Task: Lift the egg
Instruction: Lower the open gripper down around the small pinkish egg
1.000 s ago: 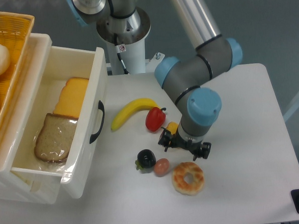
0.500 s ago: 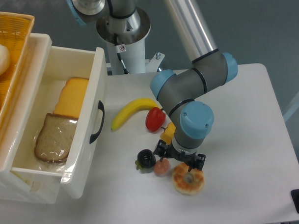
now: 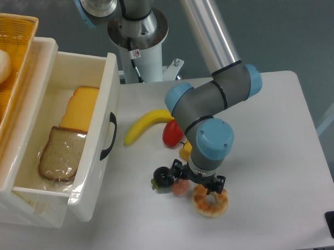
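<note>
The jaws hang low right over the egg (image 3: 180, 187), and they are spread, not pinching. The egg lies on the white worktop (image 3: 267, 154). A dark fruit (image 3: 163, 177) touches it at 10 o'clock. A donut (image 3: 210, 201) sits at 4 o'clock.

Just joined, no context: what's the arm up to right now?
The gripper sits low over the egg, which lies on the table between the dark fruit and the donut. The wrist hides most of the egg, but the jaws are open and have not closed on it. Nothing looks lifted yet. The banana and red pepper lie behind.
</note>
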Robot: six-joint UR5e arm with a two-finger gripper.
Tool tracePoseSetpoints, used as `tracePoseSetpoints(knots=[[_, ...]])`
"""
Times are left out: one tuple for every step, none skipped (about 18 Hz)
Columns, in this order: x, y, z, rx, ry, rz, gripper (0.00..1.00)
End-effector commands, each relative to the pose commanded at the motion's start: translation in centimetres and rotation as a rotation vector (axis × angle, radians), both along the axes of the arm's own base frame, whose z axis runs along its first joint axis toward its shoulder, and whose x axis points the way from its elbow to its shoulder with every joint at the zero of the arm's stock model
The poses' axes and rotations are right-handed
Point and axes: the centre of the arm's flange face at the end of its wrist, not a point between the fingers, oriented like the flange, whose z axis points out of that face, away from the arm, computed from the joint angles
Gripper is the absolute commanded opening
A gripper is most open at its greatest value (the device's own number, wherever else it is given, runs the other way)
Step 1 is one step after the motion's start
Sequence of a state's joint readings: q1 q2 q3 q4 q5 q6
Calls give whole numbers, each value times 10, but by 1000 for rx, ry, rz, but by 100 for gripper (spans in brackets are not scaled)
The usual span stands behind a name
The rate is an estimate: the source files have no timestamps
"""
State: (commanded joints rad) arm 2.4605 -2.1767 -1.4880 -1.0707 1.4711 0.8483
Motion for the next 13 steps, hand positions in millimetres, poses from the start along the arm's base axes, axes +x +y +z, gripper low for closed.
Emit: tracePoseSetpoints(knots=[[0, 0, -2, -2, -2, 0, 100], [0, 0, -2, -2, -2, 0, 100], [1, 0, -3, -5, -4, -2, 100], [5, 3, -3, -5, -4, -8, 100], [6, 4, -3, -5, -4, -11, 100], [7, 4, -4, -6, -5, -12, 100], [10, 5, -6, -9, -8, -15, 100], [11, 6, -6, -9, -8, -18, 100], [12, 6, -6, -9, -8, -18, 100], [13, 5, -7, -11, -11, -18, 100], [16, 7, -8, -13, -13, -25, 100], [18, 8, -8, -13, -13, -28, 100], [20, 8, -10, -16, -17, -28, 100]])
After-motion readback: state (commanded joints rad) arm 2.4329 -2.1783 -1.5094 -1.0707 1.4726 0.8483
